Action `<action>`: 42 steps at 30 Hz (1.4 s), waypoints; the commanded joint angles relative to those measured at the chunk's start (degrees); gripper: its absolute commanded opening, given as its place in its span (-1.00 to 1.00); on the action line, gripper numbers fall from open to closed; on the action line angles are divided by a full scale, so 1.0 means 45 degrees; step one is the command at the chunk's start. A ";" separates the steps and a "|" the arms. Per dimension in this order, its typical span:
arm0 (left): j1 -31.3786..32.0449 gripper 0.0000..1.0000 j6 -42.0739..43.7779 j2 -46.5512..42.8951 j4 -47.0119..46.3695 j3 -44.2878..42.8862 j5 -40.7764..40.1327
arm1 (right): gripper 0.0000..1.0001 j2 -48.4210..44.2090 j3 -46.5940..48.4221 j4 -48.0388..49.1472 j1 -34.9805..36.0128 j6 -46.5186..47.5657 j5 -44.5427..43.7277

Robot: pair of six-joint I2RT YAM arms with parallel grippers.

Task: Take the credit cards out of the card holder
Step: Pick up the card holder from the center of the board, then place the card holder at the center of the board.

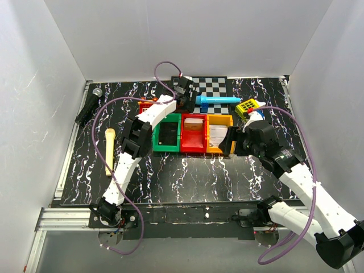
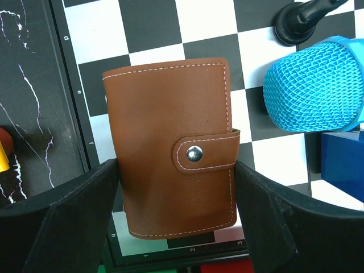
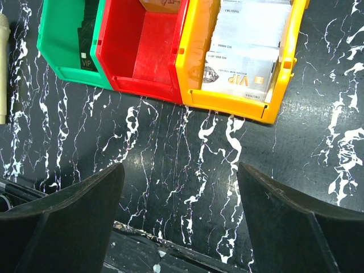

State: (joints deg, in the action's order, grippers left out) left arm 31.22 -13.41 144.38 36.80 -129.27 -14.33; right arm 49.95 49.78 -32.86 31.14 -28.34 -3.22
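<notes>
The brown card holder (image 2: 170,131) lies closed on the chessboard (image 2: 148,28), its tab snapped shut, so any credit cards inside are hidden. My left gripper (image 2: 176,166) reaches down over it, and both black fingers (image 2: 85,210) touch its long edges. In the top view the left gripper (image 1: 183,94) covers the card holder. My right gripper (image 3: 179,168) hangs open over the bare marbled table in front of the bins, holding nothing; it shows in the top view (image 1: 230,142) too. Pale VIP cards (image 3: 242,62) lie in the yellow bin (image 3: 227,102).
A green bin (image 1: 166,133) with a dark card, a red bin (image 1: 193,133) and the yellow bin (image 1: 219,133) stand in a row mid-table. A blue microphone (image 1: 216,100) lies on the chessboard and a yellow toy (image 1: 248,107) beside it. At the left are a black microphone (image 1: 88,108) and a beige handle (image 1: 109,151).
</notes>
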 commanded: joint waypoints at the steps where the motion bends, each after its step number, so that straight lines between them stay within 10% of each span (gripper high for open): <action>1: -0.0102 0.50 0.0109 -0.0676 -0.0422 0.0347 0.0332 | 0.77 -0.0319 -0.0066 0.0505 -0.0005 -0.0031 -0.0299; 24: -0.0122 0.40 0.0597 -0.3859 -0.1068 0.1186 -0.0351 | 0.75 -0.0456 0.0091 0.0506 0.0014 -0.0129 -0.0396; 42: 0.2003 0.37 -0.0964 -1.2253 -0.1497 1.0615 -0.0955 | 0.74 -0.1120 -0.0495 0.0623 0.0034 -0.0011 -0.0065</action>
State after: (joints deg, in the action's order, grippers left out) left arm 34.68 -14.76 99.88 31.03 -90.83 -15.84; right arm 46.13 48.53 -31.79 31.14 -28.49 -4.29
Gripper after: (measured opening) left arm 0.693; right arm 0.877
